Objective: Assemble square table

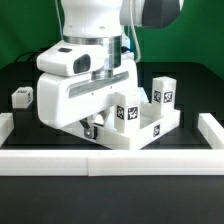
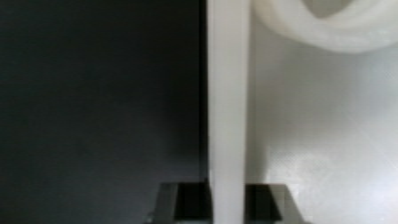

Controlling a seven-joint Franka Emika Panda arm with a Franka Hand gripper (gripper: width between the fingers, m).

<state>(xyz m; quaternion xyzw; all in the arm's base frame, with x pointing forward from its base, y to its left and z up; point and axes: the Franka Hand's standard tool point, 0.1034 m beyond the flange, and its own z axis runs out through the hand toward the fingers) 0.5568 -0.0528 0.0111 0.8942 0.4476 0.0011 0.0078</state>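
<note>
The white square table top lies on the black table at the middle, tray side up. Two white legs with tags stand in it, one at the back and one nearer the arm. My gripper reaches down at the top's near side wall on the exterior view's left. In the wrist view my gripper is shut on the top's thin upright wall, a dark finger on each side. A round corner socket shows inside the tray.
Another tagged white leg lies loose at the exterior view's left. A long white border rail runs along the front and turns up both sides. The arm's big white body hides the top's left part.
</note>
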